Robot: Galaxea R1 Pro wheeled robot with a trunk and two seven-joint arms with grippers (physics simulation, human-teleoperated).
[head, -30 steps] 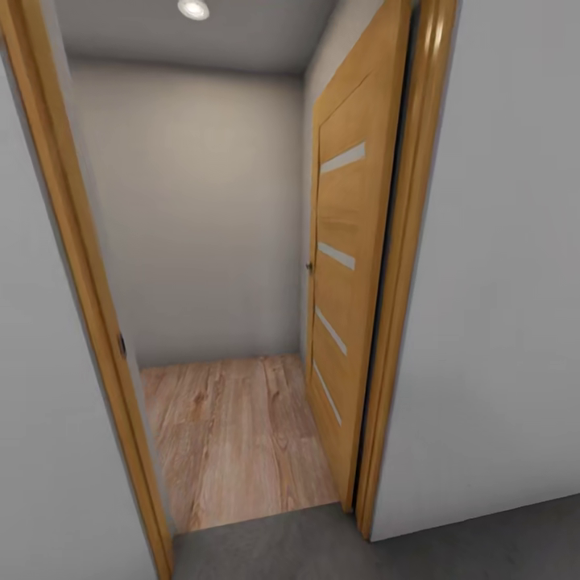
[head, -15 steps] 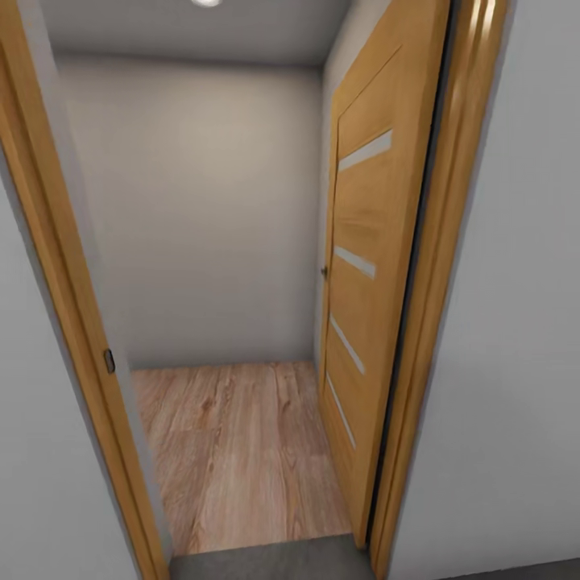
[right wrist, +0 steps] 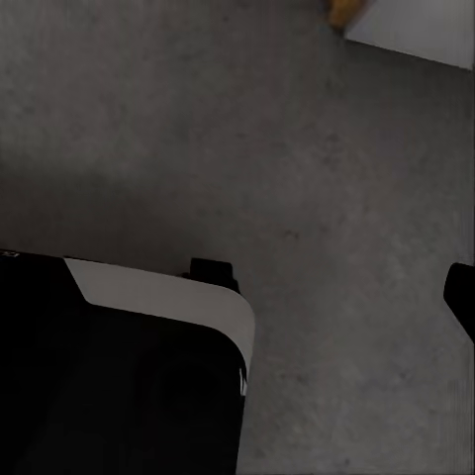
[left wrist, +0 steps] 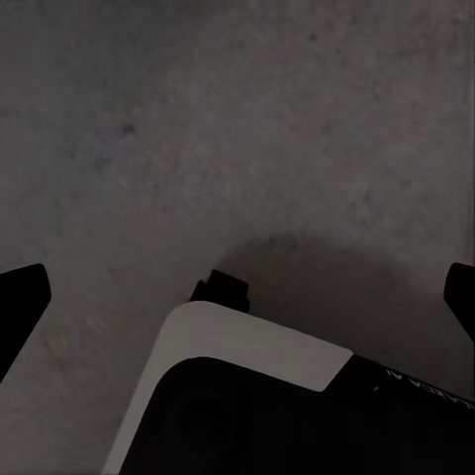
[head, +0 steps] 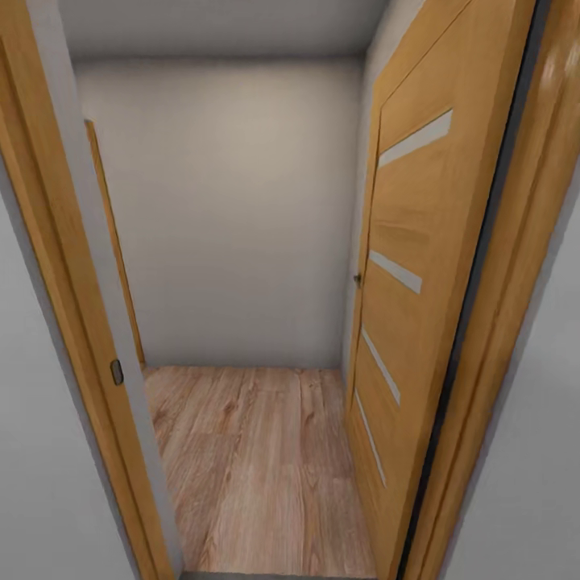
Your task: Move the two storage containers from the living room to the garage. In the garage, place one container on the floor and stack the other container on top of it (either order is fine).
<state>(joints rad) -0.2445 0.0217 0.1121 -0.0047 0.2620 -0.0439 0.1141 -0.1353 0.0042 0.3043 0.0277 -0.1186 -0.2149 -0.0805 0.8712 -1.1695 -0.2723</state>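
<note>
Both our arms hang pointing down at the floor (left wrist: pixel 237 119), the dark grey concrete; the left gripper (left wrist: pixel 237 287) shows two dark fingertips spread wide with nothing between them, while the right gripper (right wrist: pixel 457 297) shows one fingertip, so we cannot tell its state. Ahead we count one open wood door (head: pixel 419 274) on the right, with four pale slats, one doorway frame (head: pixel 56 266), and light wood-plank flooring (head: pixel 258 459) beyond.

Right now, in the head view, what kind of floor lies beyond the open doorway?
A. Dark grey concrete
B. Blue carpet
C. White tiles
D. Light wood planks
D: past the wooden door, which stands open at the right of the doorway, the floor shows light wood planks running up to a plain pale wall.
</note>
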